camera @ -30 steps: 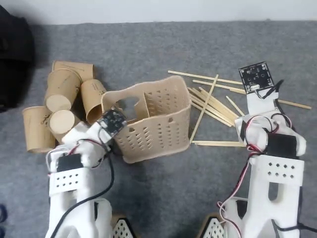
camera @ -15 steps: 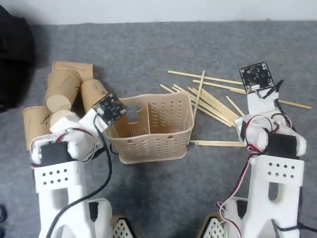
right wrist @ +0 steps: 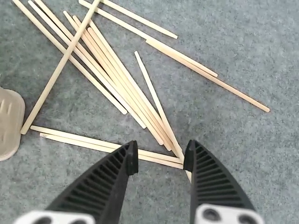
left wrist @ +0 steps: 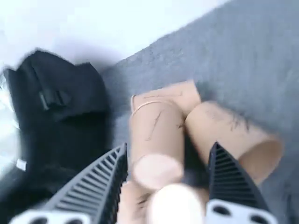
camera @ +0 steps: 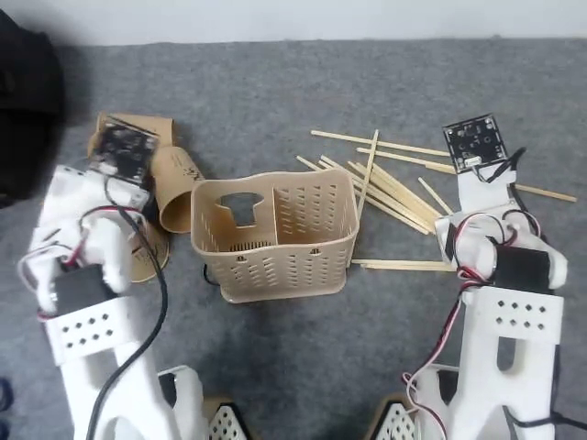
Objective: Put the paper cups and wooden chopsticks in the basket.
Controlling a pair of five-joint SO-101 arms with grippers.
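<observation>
Tan slotted basket (camera: 275,234) stands upright mid-table on the grey mat (camera: 266,87). The paper cups (camera: 175,188) lie on their sides in a cluster just left of it, with the nearest cup right against its wall and a black bag (camera: 26,101) beyond them at the far left. The left gripper (left wrist: 169,156) hangs over the cup pile, jaws spread wide and gripping nothing. The wooden chopsticks (camera: 396,191) lie loose on the mat right of the basket, some ends near its wall. The right gripper (right wrist: 160,151) sits low over them, jaws apart and pinching nothing, with a couple of sticks crossing under the tips.
</observation>
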